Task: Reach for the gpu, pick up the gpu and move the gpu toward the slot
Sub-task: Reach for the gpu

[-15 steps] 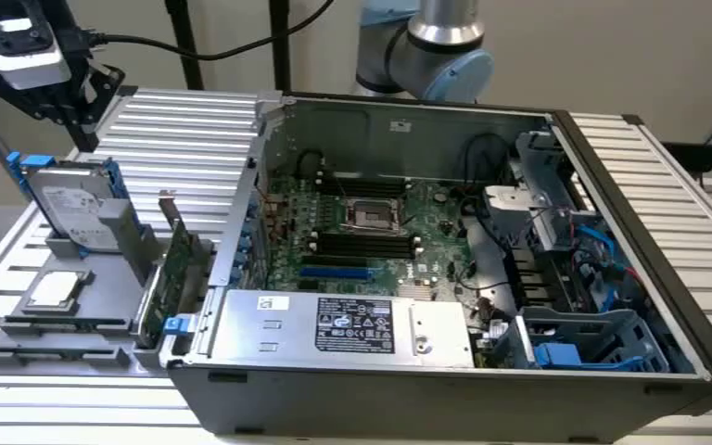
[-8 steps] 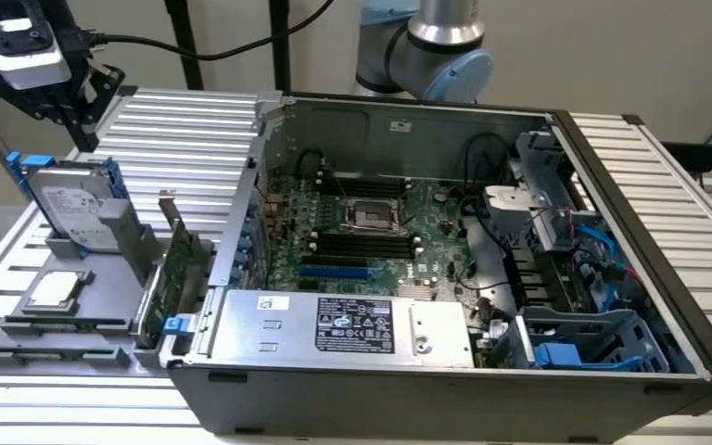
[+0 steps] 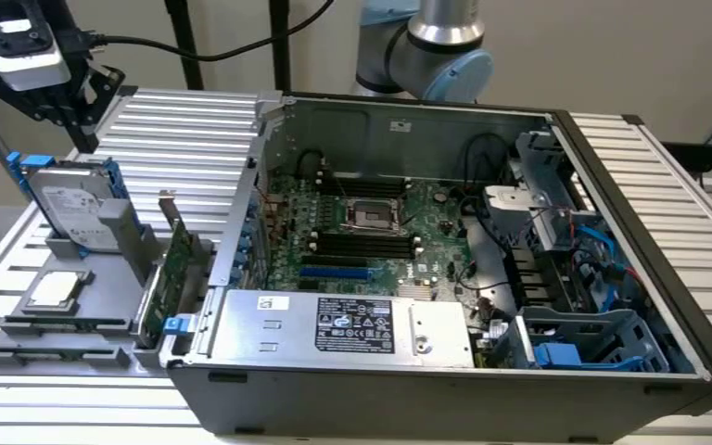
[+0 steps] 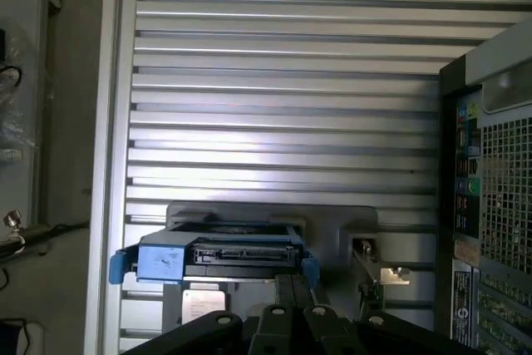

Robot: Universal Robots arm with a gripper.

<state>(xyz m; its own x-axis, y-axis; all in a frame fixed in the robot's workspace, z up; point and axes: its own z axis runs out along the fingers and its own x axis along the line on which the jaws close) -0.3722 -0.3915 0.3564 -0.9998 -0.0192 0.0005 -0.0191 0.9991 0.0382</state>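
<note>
Reaching is the step in hand, and it is judged to be at its outset. The gripper point(image 3: 86, 139) hangs high over the far corner of the slatted table point(image 3: 196, 120) on the exterior view's left, well apart from the gpu point(image 3: 181, 255). In the wrist view its two fingers point(image 4: 285, 293) lie pressed together, so the jaws read as closed with nothing held.

The gpu stands upright on its long edge in the grey holder point(image 3: 47, 357), along the table's edge on the exterior view's left. It sits between the hard drive point(image 3: 74, 206) and the side wall of the computer case point(image 3: 430, 399), just beside that wall. The CPU chip point(image 3: 59, 290) lies flat nearer the table's near corner. The blue slot point(image 3: 337, 274) on the board inside the case appears vacant.

As a judgement, the reach calls for the jaws to part and for a descent squared to the card's thin upper edge. It must also stay clear of the hard drive and the case wall on either side.

The card's lower edge is hidden in the holder, and it is seen nearly edge-on, so its face cannot be read. Whether anything retains it cannot be told. From the wrist view the hard drive sits below the fingers, and the card there cannot be made out with confidence. The gripper's mounting is cut off at the exterior view's top edge.
</note>
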